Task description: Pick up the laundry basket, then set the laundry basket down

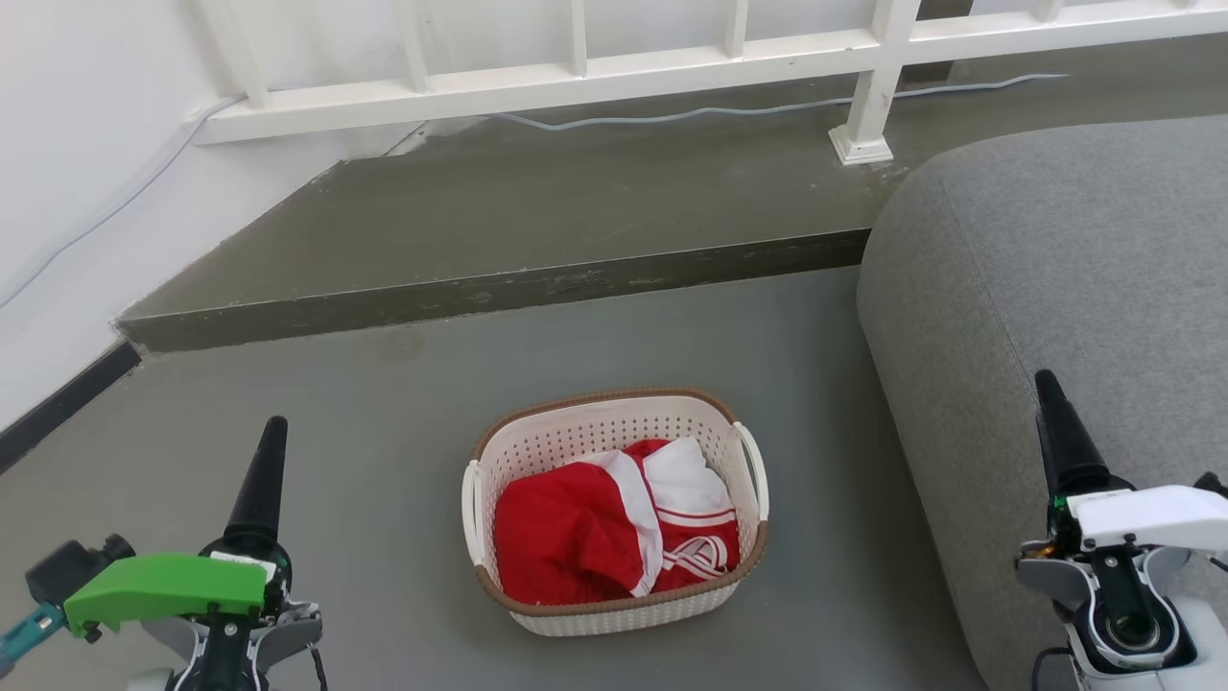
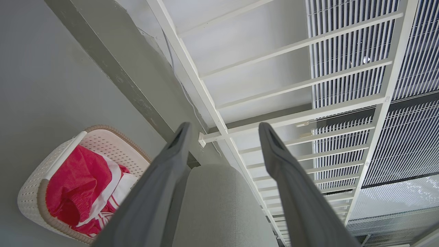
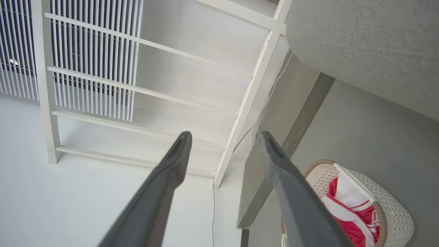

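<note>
Lower left: left gripper (image 1: 272, 430), fingers parted, nothing between them, well apart from the load.

Lower centre: laundry basket (image 1: 595, 432) sits on the grey floor (image 1: 384, 413), both white loop handles (image 1: 470, 513) untouched. Inside is one crumpled red-and-white garment (image 1: 576, 537) covering most of the bottom; nothing else seen.

Lower right: right gripper (image 1: 1047, 382), likewise spread and empty, beside the grey sofa (image 1: 1055, 240).

Judgement: pick-up not begun. Reach, grasp, lift and set-down all remain.

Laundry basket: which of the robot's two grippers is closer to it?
Left, slightly, by the head view. The left gripper is left of the laundry basket; the right gripper is farther off to its right, by the grey sofa.
</note>
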`<state>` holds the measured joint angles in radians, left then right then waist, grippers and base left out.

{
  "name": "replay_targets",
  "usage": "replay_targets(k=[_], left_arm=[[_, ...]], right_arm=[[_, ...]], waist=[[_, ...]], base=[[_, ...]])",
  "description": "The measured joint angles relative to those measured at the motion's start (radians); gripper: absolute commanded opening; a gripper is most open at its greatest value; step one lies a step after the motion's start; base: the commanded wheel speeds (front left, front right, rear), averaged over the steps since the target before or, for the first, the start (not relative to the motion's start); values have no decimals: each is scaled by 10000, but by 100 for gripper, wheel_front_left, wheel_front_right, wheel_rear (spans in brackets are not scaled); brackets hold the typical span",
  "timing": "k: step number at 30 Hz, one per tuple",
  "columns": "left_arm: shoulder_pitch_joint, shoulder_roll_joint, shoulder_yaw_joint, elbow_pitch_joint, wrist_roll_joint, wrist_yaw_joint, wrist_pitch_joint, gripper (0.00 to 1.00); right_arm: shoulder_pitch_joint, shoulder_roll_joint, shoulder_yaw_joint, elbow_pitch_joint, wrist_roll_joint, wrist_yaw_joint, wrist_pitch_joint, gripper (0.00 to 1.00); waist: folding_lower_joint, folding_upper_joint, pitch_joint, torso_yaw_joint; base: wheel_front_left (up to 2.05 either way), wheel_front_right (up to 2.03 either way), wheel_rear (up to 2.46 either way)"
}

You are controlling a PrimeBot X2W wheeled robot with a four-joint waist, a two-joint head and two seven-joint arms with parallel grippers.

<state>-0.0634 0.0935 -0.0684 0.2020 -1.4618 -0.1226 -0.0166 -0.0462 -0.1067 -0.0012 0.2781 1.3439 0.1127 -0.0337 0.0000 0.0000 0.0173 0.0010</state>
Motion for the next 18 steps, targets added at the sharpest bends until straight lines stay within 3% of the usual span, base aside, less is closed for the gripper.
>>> replay_targets(k=[15,18], left_arm=[[-214,594,-706,-86,2709,17,-598,100],[-296,650,-842,-128,3241,180,-696,100]], right_arm=[[-296,-431,731,-207,-2566,-520,-420,100],[-336,-483,871,-259,-3095,-621,-512,100]], waist=[[0,0,14,17],[0,0,15,18]], base=[[0,0,0],[0,0,0]])
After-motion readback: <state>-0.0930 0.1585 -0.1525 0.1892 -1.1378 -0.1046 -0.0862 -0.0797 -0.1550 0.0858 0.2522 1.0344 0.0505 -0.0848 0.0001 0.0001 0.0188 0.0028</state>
